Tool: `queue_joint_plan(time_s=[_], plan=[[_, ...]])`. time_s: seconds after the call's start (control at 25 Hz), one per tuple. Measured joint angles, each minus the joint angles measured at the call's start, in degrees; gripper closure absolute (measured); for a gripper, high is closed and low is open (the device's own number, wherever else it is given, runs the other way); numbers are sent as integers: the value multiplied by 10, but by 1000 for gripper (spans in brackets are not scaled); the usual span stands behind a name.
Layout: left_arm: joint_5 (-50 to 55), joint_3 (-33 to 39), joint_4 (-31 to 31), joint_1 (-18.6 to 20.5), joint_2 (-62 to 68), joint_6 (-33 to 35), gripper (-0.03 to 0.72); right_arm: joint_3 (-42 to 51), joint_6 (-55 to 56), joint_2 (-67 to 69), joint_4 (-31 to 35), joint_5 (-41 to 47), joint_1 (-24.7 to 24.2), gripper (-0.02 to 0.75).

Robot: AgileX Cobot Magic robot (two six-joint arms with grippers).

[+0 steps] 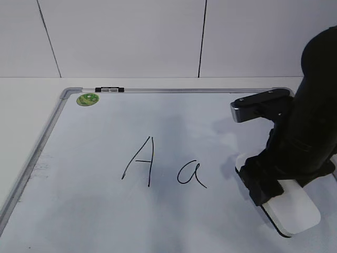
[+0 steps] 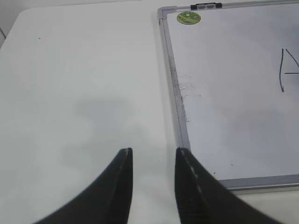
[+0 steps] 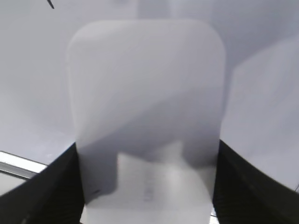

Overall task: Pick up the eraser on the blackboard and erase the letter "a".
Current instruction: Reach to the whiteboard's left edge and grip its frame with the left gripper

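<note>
Two marks you can read, "A" [image 1: 139,162] and the letter "a" [image 1: 191,173]; your right gripper [image 1: 274,192] clamps the eraser [image 1: 292,211], left gripper [image 2: 153,161] apart.

My left gripper [image 2: 154,161] sits at bottom centre, its two dark fingers [image 2: 119,186] parted with nothing between them, above the pale table [image 2: 79,84]. The blackboard [image 2: 174,88] fills the right, with a green sticker [image 2: 188,17] and clip [image 2: 206,6] at its top.
</note>
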Motion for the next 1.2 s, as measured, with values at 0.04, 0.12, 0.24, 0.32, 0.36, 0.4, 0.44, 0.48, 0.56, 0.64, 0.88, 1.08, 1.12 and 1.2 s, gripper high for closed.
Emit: queue_joint_plan(time_s=[0.04,0.12,0.24,0.32,0.36,0.4,0.44,0.48,0.56,0.64,0.88,1.08,1.12,1.2], plan=[[0,0,-2,0,3,0,449,-3,0,3,0,0,0,172],[0,0,-4,0,13,0,449,-6,0,5,0,3,0,172],[0,0,-19,0,61,0,449,-6,0,5,0,5,0,172],[0,0,-34,0,105,0,449,-6,0,5,0,5,0,172],[-3,0,-39,0,132,0,449,-6,0,5,0,5,0,172],[-6,0,-43,0,159,0,449,-6,0,5,0,6,0,172],[-7,-2,-46,0,183,0,449,-6,0,5,0,6,0,172],[-13,-8,-47,0,212,0,449,-6,0,5,0,6,0,172],[-27,-28,-48,0,271,0,449,-6,0,5,0,7,0,172],[-43,-60,-49,0,325,0,449,-6,0,5,0,7,0,173],[-76,-178,-53,0,494,0,449,-6,-1,5,0,8,0,173],[-63,-290,-72,0,651,0,449,-6,-2,5,-5,10,0,173],[-55,-309,-73,0,677,0,449,-6,-2,5,-7,13,0,173],[-40,-348,-76,0,738,0,449,-6,-2,5,-14,16,0,173]])
